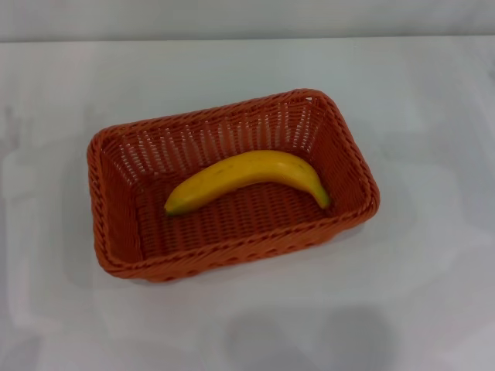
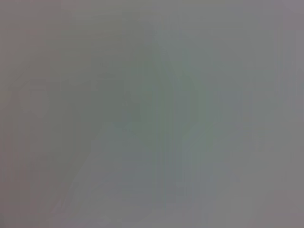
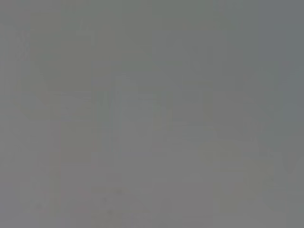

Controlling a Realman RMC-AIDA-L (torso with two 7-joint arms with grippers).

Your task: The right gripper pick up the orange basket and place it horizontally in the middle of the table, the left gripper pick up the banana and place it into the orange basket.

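One banana (image 1: 247, 180) lies inside the orange basket (image 1: 116, 255), which rests on the table (image 1: 433, 294); only the head view shows them. Both wrist views show plain grey, so neither gripper's fingers can be judged.

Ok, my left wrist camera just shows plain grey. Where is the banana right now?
Observer: In the head view the banana lies inside the basket, on its floor.
Operator: Is the basket the right way up?
Observer: Yes, it sits flat on the table, open side up, near the middle of the view and turned a little askew.
Operator: Can you see the arms anywhere?
Observer: No. Neither the left gripper nor the right gripper shows in any view; the right wrist camera shows only grey too.
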